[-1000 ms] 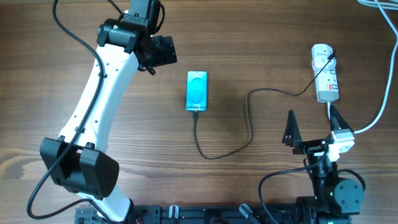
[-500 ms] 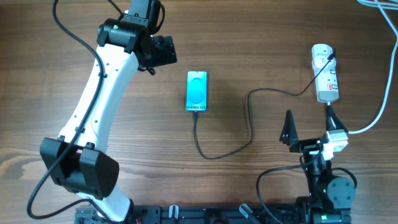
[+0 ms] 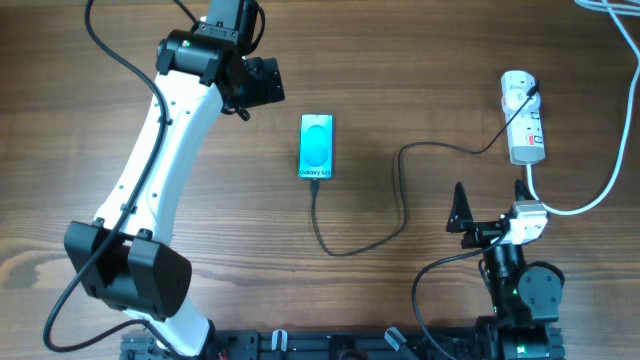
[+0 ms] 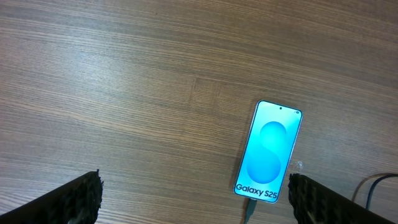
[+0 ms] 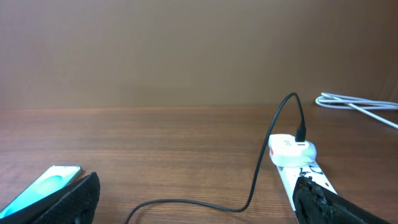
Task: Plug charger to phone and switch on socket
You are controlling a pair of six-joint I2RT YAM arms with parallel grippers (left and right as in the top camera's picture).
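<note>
Counter (image 3: 420, 60): left tool (image 4: 194, 186) apart, empty, over far-middle. Right tool (image 5: 196, 190) apart, empty, at mid-right. Socket (image 3: 523, 130) by right edge, far end. Phone (image 3: 316, 146) mid-counter, charger (image 3: 402, 190) looks plugged in. Step left: none; right tool is drawing back.

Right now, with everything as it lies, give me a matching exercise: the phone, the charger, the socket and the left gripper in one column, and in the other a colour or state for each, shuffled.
Column one:
1. phone
2. charger
3. socket
4. left gripper

Column two:
A. white, far right in the overhead view
B. open, holding nothing
C. screen lit teal
D. thin, black, lying in a loop

Pairs: 1-C, 2-D, 3-A, 4-B
</note>
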